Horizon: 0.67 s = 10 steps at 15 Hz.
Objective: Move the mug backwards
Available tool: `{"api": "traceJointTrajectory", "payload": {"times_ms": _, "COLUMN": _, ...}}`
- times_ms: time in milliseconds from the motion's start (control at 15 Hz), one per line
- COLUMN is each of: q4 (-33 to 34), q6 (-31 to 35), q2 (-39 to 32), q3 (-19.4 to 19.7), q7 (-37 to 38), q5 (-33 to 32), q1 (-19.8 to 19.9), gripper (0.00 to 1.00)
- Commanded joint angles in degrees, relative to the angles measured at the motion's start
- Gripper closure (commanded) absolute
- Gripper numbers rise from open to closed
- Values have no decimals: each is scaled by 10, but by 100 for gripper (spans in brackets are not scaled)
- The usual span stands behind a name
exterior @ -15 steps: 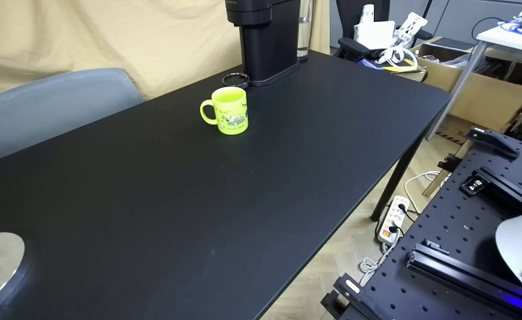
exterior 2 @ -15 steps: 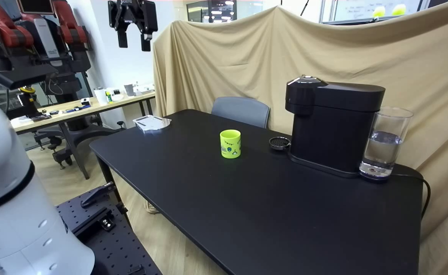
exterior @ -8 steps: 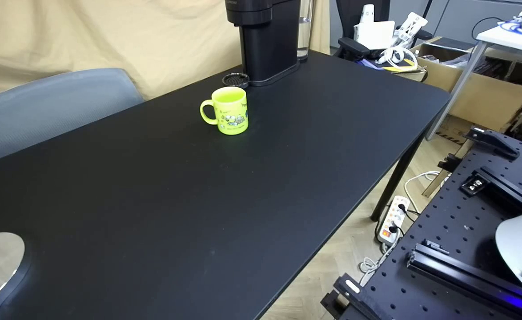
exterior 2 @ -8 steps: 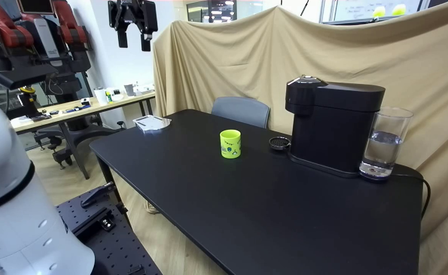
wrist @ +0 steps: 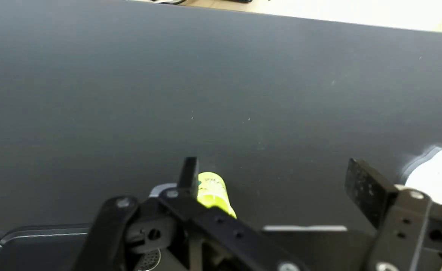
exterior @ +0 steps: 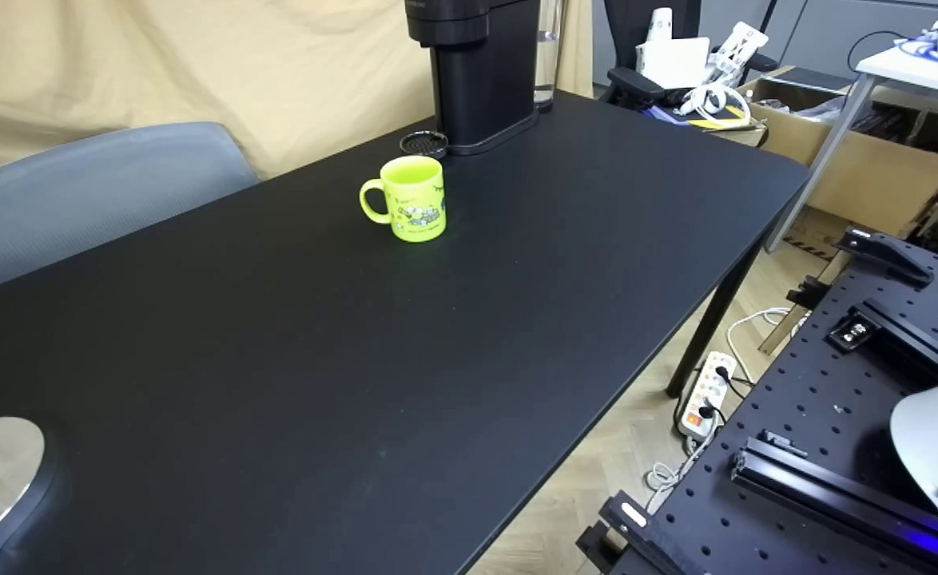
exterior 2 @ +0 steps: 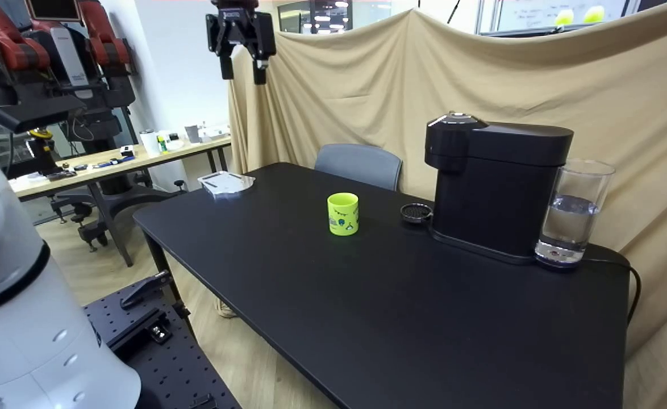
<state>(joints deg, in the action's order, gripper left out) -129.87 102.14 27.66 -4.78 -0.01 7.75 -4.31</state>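
Mug (exterior 2: 343, 217) stands upright on the table (exterior 2: 413, 318), left of the machine (exterior 2: 481, 193) in an exterior view, and the gripper (exterior 2: 244, 72), wide and empty high up, might tip it if an off-centre descent catches the rim.

Robotics lab: red-armed robot (exterior 2: 72, 62), perforated black plate (exterior 2: 180, 363), cluttered workbench (exterior 2: 106, 170); probably whiteboard (exterior 2: 541, 12) at back, blurred.

One mug (exterior: 415, 204), one coffee machine (exterior 2: 492, 193), one water container (exterior 2: 572, 224), one black table (exterior 2: 413, 318) and two chairs (exterior: 101, 192) are standing; one gripper (exterior 2: 244, 74) is showing two fingers (exterior 2: 259, 76); one power strip (exterior: 707, 391) is holding two plugs (exterior: 706, 412).
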Motion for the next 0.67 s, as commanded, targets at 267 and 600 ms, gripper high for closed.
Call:
{"api": "traceJointTrajectory", "payload": {"times_ms": 267, "q4": 136, "q6": 134, "q2": -248, "q3": 10, "q7": 29, "q5": -85, "q1": 36, "gripper": 0}}
{"api": "traceJointTrajectory", "payload": {"times_ms": 600, "q4": 183, "q6": 226, "q2": -348, "q3": 11, "q7": 48, "q5": -132, "q1": 22, "gripper": 0}}
